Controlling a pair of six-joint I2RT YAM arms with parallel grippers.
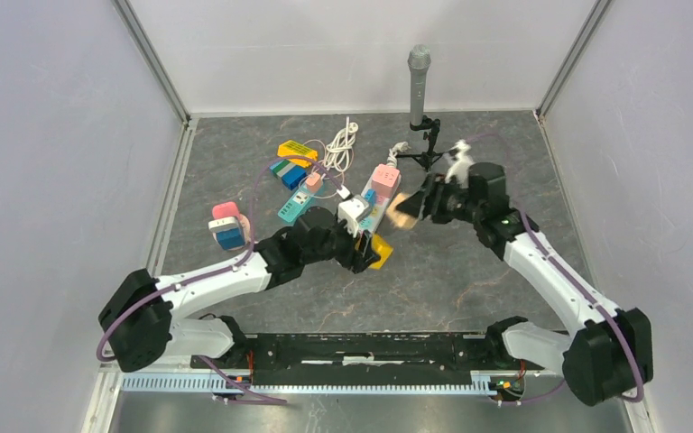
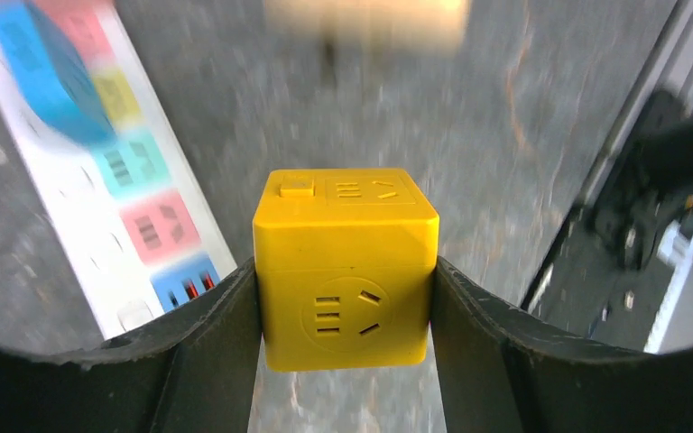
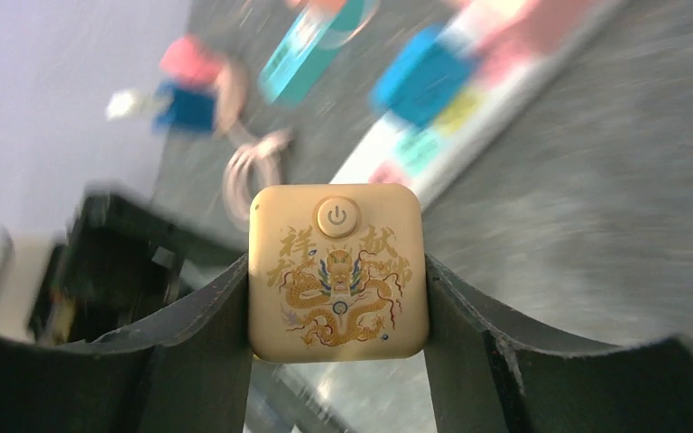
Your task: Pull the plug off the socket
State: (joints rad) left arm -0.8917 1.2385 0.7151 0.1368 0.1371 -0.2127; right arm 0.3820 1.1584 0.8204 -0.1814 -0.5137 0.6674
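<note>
Two arms outstretched, left gripper clamping socket

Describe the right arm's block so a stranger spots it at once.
Find the grey microphone at the table's far edge. Near it, the right arm's fingers clamp a tan cube. Unlike the yellow cube nearby, it bears a gold dragon and power button.

Tan block — blurred — is cut off above.

We see a yellow socket cube, a gold block printed with a dragon, a white power strip with pink, teal, yellow and blue outlets, and a grey marbled surface.
</note>
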